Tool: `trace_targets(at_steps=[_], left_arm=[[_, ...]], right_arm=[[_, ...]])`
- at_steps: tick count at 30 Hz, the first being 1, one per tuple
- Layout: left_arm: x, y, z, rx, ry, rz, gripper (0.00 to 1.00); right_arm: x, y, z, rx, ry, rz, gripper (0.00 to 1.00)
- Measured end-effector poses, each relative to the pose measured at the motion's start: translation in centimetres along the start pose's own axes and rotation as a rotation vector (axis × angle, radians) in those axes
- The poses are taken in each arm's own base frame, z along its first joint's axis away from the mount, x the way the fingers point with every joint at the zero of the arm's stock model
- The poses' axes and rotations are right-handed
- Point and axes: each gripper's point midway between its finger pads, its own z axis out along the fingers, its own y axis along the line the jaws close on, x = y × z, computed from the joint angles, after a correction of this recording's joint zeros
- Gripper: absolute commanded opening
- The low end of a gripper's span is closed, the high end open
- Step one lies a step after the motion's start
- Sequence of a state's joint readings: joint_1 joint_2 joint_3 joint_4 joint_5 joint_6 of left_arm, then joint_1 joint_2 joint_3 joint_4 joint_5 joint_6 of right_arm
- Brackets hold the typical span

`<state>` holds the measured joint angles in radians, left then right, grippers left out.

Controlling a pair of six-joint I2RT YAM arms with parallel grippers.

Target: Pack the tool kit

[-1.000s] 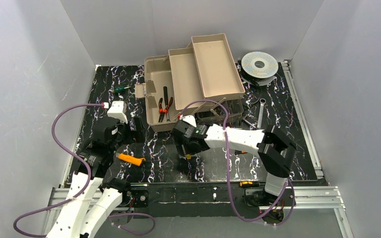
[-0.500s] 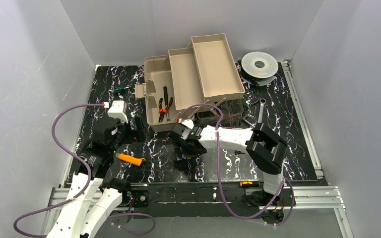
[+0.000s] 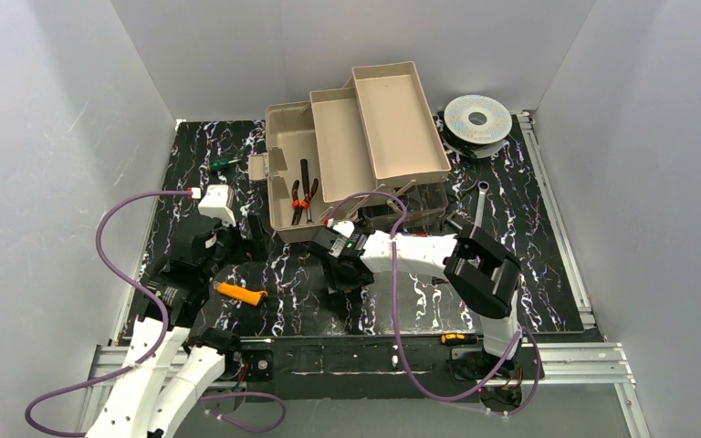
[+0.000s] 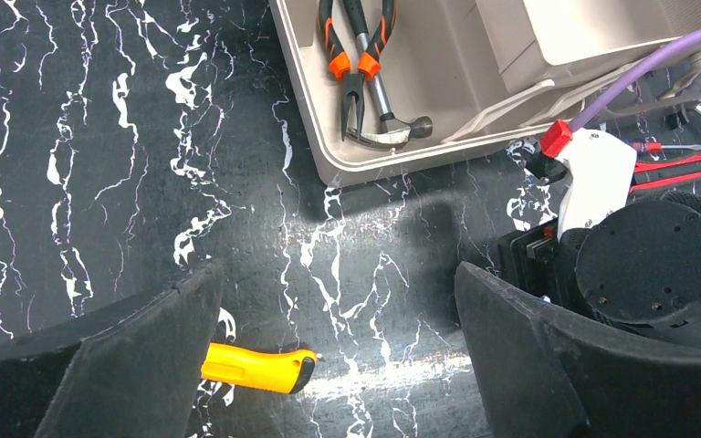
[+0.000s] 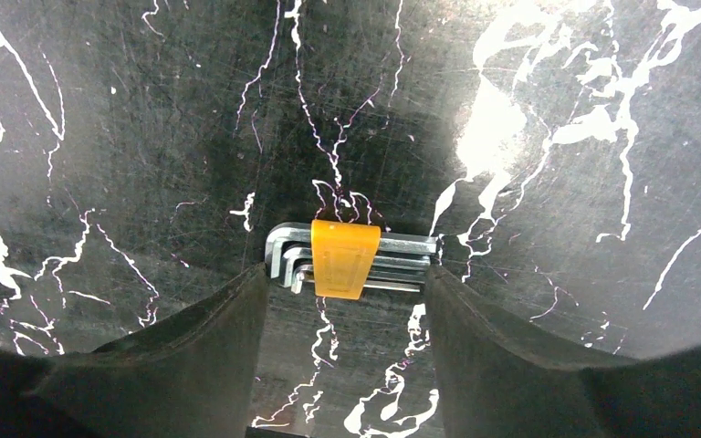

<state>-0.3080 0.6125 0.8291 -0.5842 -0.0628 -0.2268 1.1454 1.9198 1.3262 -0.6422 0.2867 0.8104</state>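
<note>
Right claw (image 5: 345, 274) lowered, narrowed against hex key set (image 5: 347, 258) ends, left claw (image 4: 338, 283) wide

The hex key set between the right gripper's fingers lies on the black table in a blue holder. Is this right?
No: the hex key set has an orange holder, not a blue one, as the right wrist view shows. The rest is right.
</note>
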Motion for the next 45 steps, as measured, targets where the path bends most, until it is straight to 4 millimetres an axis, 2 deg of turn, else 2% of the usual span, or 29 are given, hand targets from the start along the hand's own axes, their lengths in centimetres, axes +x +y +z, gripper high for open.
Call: trace_targets(at_steps=[6,10,13,16,18,20,21,26,29,33,36,45], left_arm=[[0.0,0.0,0.0,0.000,0.000,0.000,0.98],[0.0,0.0,0.0,0.000,0.000,0.000,0.98],[0.0,0.0,0.0,0.000,0.000,0.000,0.98],[0.0,0.0,0.0,-0.001,0.000,0.000,0.98],[0.0,0.0,0.0,-0.001,0.000,0.000,0.98],[0.0,0.0,0.0,-0.001,0.000,0.000,0.98],[0.0,0.0,0.0,-0.001,0.000,0.000,0.98],[0.0,0.0,0.0,-0.001,0.000,0.000,0.98],[0.0,0.0,0.0,-0.002,0.000,0.000,0.98],[0.0,0.0,0.0,-0.002,0.000,0.000,0.98],[0.0,0.0,0.1,-0.002,0.002,0.000,0.98],[0.1,0.0,0.1,-0.003,0.005,0.000,0.98]], right_arm=[[-0.1,0.0,0.0,0.005,-0.007,0.009,0.47],[-0.5,-0.2,-0.3,0.007,-0.032,0.008,0.46],[-1.0,-0.4,-1.9,-0.007,-0.079,0.007,0.47],[-2.4,-0.6,-4.4,-0.038,-0.149,0.012,0.48],[-3.6,-0.6,-6.3,-0.064,-0.206,0.007,0.54],[-4.7,-0.6,-8.0,-0.084,-0.250,0.001,0.75],[-5.5,-0.4,-9.0,-0.093,-0.277,-0.002,0.79],[-7.6,0.8,-11.1,-0.117,-0.322,0.002,0.82],[-7.4,1.0,-10.2,-0.103,-0.301,-0.011,0.83],[-5.8,0.6,-7.0,-0.021,-0.208,-0.015,0.84],[-5.5,0.3,-5.2,0.075,-0.160,0.067,0.88],[-5.1,0.2,-3.6,0.127,-0.167,0.275,0.89]])
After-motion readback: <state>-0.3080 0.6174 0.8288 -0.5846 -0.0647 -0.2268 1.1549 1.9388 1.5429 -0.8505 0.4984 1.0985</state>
